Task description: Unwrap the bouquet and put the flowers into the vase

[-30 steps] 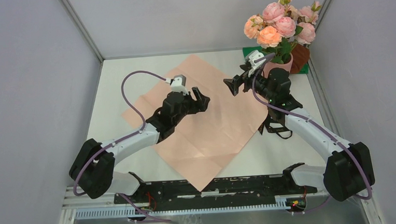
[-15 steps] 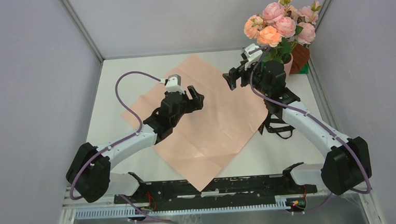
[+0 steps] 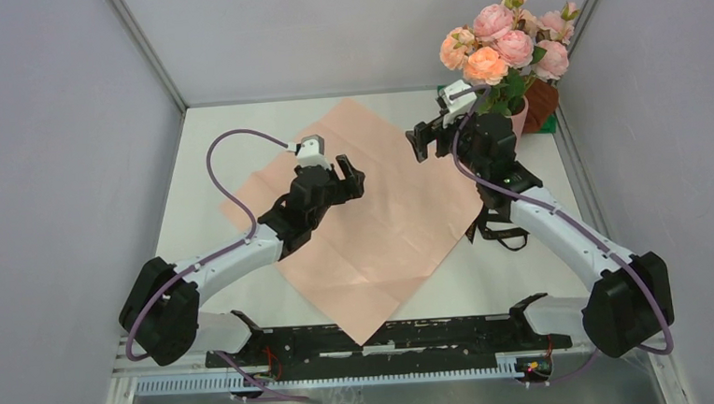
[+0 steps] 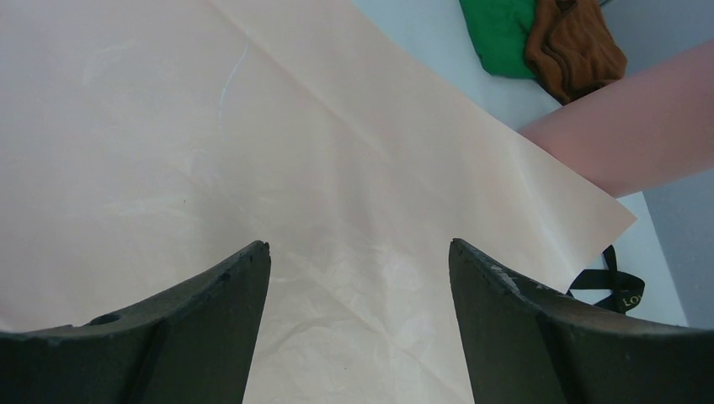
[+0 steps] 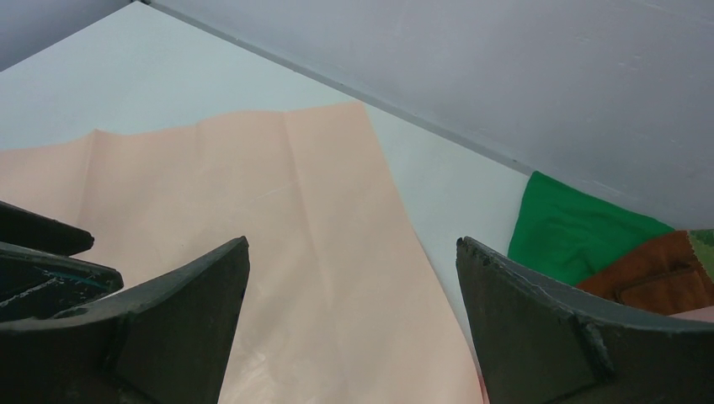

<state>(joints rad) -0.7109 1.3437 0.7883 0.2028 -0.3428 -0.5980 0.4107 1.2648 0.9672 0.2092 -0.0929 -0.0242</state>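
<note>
Far right corner is crowded. The vase holding the flowers stands there, close to the green cloth, the brown bundle and the side wall. The wrapping paper lies flat on the counter, so you have passage above it. The gap between your spread left fingers and right fingers is unobstructed. A black ribbon lies loose under your right arm. The counter's left side is open.

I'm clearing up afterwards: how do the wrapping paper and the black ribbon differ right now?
The wrapping paper is pale pink and spread flat; the ribbon is black and loosely looped. The paper is a broad sheet, the ribbon a thin strip. Both lie on the table.
</note>
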